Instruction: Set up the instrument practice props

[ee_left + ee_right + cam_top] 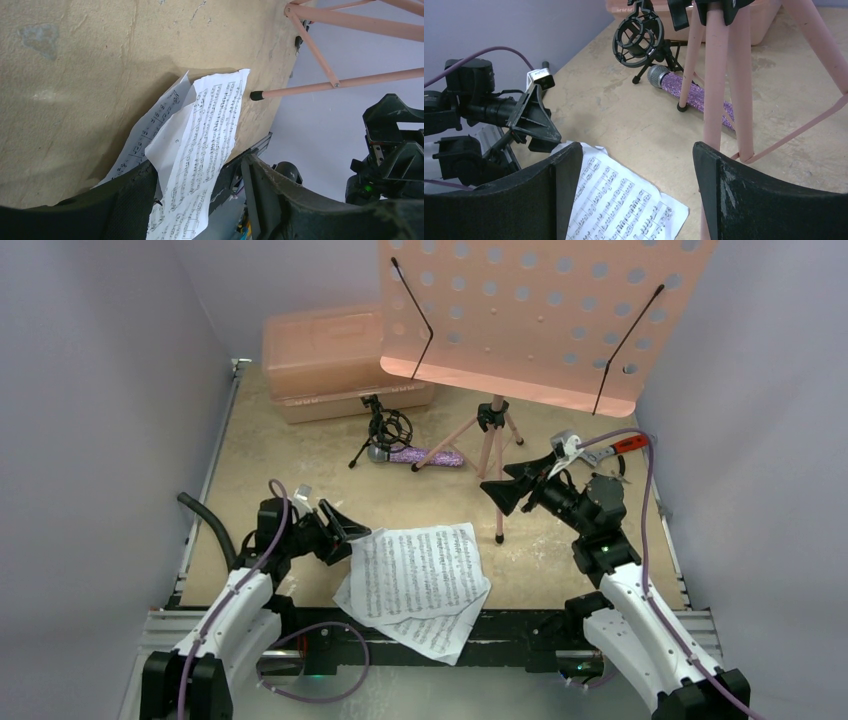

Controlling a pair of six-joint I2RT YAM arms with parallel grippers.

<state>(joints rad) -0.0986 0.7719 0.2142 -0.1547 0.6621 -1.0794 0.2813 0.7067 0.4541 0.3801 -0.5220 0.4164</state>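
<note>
The pink perforated music stand [545,310] stands upright on its tripod legs [495,440] at the back right. White sheet-music pages [420,575] lie fanned at the table's front edge, partly overhanging it. My left gripper [335,525] is at their left edge. In the left wrist view the pages [210,125] run between the jaws of this gripper [196,164], which stand apart with a gap on the right side. The purple glitter microphone [430,456] lies flat beside the small black mic stand [385,430]. My right gripper [639,150] hangs open and empty beside the stand's pole [716,85].
A salmon-pink lidded case [320,360] sits at the back left. A red-handled tool [625,445] lies behind my right arm. Grey walls close in both sides, and a black hose [205,520] curves at the left edge.
</note>
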